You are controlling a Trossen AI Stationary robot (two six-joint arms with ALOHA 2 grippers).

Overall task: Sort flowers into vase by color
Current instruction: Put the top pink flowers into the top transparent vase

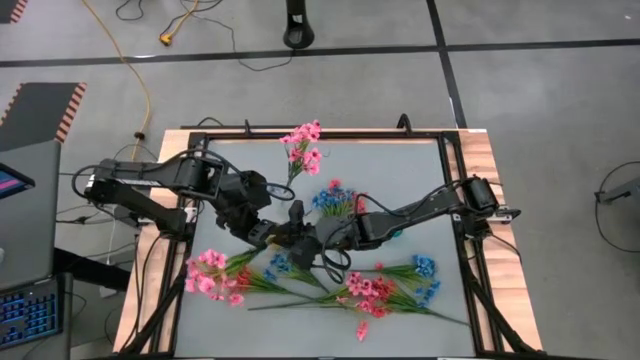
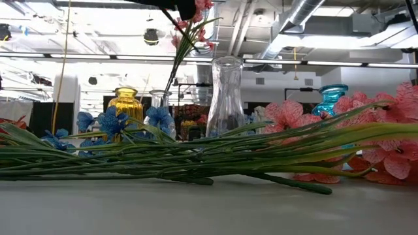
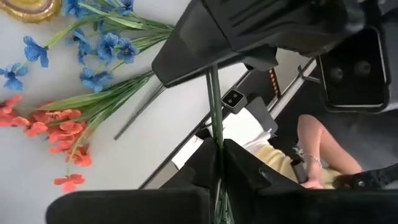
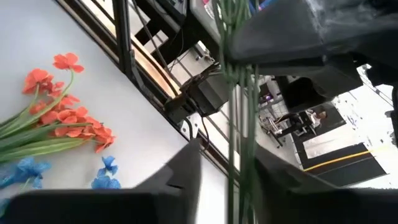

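Where the two dark arms meet over the middle of the grey tabletop, the left hand reaches in from nine o'clock and is clamped on the thin green stem of a pink artificial flower spray, whose blossoms lie toward seven o'clock of the hands. From the left wrist, that stem runs straight between the closed dark fingers. In the low view another pink spray stands in a clear vase.

At seven o'clock on the tabletop lie the blossoms of the held pink spray. Small blue blossoms lie just below the hands, at six o'clock. A blue spray sits just above the meeting point, near one o'clock.

The right hand comes in from three o'clock; its fingers stand partly apart on either side of green stems, and whether they press them I cannot tell.

Toward five o'clock lie a coral-red spray and another blue spray, their stems crossing. In the low view a clear glass vase, an amber glass vase and a teal glass vase stand behind the flowers.
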